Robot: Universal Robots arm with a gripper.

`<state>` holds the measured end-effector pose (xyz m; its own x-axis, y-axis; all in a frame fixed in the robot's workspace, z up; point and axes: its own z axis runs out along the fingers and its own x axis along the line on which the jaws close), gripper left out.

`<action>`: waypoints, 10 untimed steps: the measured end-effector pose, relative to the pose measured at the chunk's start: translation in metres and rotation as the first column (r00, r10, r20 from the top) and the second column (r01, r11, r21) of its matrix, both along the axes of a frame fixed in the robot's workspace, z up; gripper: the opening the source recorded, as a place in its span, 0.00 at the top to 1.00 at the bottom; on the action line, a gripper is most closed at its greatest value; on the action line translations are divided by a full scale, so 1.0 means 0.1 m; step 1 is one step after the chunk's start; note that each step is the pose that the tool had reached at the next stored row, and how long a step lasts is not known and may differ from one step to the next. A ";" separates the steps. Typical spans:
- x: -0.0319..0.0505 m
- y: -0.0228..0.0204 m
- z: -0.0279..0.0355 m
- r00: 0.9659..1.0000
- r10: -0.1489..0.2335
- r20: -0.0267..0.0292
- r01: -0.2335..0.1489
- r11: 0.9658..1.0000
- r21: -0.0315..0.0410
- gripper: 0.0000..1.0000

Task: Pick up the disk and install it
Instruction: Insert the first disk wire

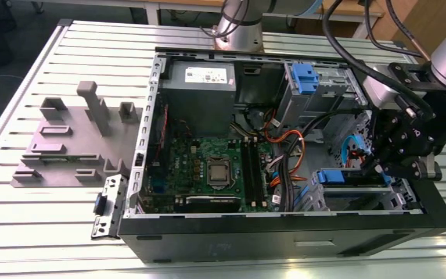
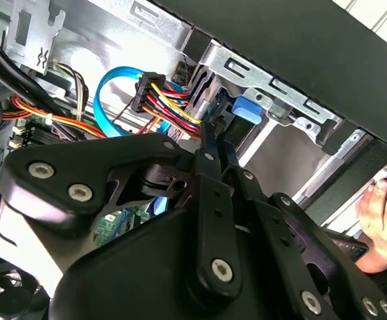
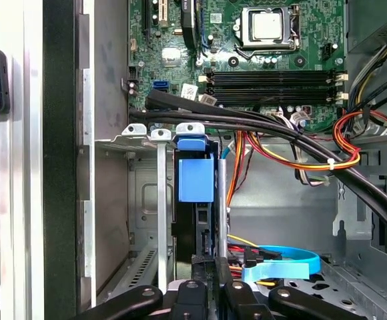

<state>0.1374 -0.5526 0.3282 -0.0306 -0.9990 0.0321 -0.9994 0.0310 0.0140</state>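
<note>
The disk stands on edge in a slot of the metal drive cage, its blue caddy end facing out. It also shows as a blue block in the cage at the case's corner on the exterior view's right. My gripper reaches down into that cage with its two black fingers drawn close together, tips at the far end of the slot from the blue caddy end. The disk's silver body is hidden inside the slot.
The open computer case lies on a slatted table. Thick black cables and orange, red and blue wires run beside the cage. Another blue caddy sits in the far bay. A person's hand is outside the case wall.
</note>
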 end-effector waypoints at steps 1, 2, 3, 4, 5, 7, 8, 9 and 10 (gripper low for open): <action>0.000 0.000 -0.001 1.000 0.000 0.000 0.000 1.000 0.000 0.84; 0.000 0.000 -0.002 1.000 0.000 0.000 0.000 1.000 0.000 0.84; 0.000 0.000 -0.002 1.000 0.000 0.000 0.000 1.000 0.000 0.84; 0.000 0.000 -0.002 1.000 0.000 0.000 0.000 1.000 0.000 0.84; 0.000 0.000 -0.002 1.000 0.000 0.000 0.000 1.000 0.000 0.84; 0.000 0.000 -0.002 1.000 0.000 0.000 0.000 1.000 0.000 0.84; 0.000 0.000 -0.002 1.000 0.000 0.000 0.000 1.000 0.000 0.84; 0.000 0.000 -0.002 1.000 0.000 0.000 0.000 1.000 0.000 0.84; 0.000 0.000 -0.003 1.000 0.000 0.000 0.000 1.000 0.000 0.84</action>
